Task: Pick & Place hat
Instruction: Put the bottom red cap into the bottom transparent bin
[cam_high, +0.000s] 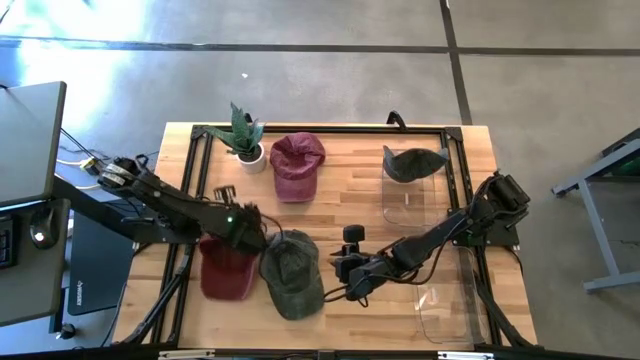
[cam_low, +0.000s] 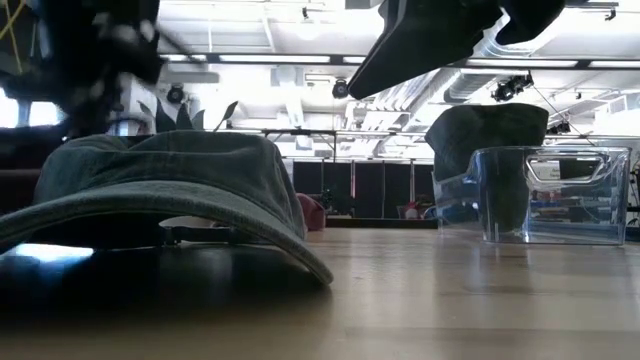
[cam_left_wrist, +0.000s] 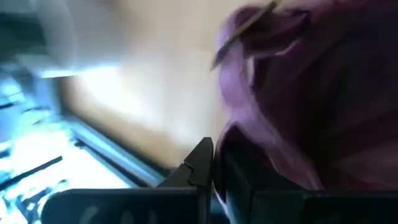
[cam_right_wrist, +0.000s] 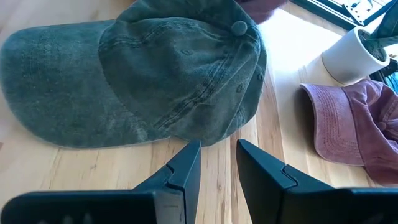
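A dark red cap (cam_high: 226, 270) lies at the table's near left, and my left gripper (cam_high: 246, 234) is at its far edge, shut on it. A green cap (cam_high: 291, 274) rests crown up beside it, brim toward the near edge; it fills the low view's left (cam_low: 160, 185). My right gripper (cam_right_wrist: 217, 163) is open just right of the green cap (cam_right_wrist: 143, 74) and touches nothing. Another maroon cap (cam_high: 298, 164) lies at the far centre. A dark green cap (cam_high: 412, 163) sits in the far clear container. My left gripper pinches the dark red cap's edge (cam_left_wrist: 229, 138) between its two fingers, which stand close together. Fabric drapes over one finger (cam_left_wrist: 249, 186). The wrist view is blurred, so the layers and whether the cap is off the table cannot be told.
A potted plant (cam_high: 244, 140) stands at the far left. Two clear containers sit on the right, one far (cam_high: 408, 200) and one near (cam_high: 446, 312). A black frame (cam_high: 320, 130) runs along the table's edges. Bare wood lies between the caps and the containers.
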